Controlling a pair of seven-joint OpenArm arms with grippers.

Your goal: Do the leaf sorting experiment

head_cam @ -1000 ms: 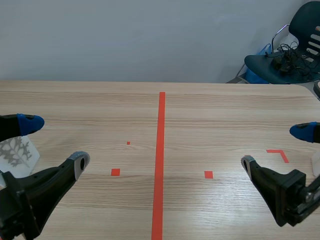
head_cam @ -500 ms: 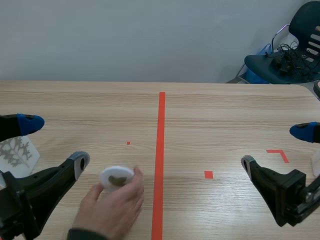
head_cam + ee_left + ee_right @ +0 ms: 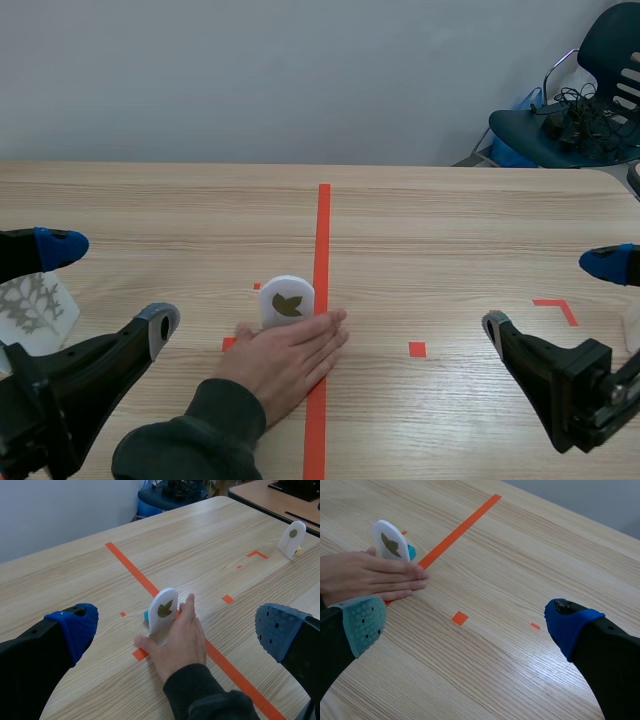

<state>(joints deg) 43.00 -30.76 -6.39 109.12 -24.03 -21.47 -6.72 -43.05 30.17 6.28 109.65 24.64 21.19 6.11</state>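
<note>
Sorting is judged not yet begun: a person's hand [image 3: 285, 360] is at the upright white leaf card [image 3: 287, 302], which stands at 12 o'clock of that hand and just at 9 o'clock of the red centre line [image 3: 322, 250], while the left gripper [image 3: 110, 285] and right gripper [image 3: 550, 294] hang with fingers spread, holding nothing.

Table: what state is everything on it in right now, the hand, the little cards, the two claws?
Centre leaf card: upright, beside the red line.
Person's hand: palm down on the table, at that card.
Left-edge leaf card: standing.
Right-side leaf card: upright.
Left gripper: open, empty.
Right gripper: open, empty.
</note>
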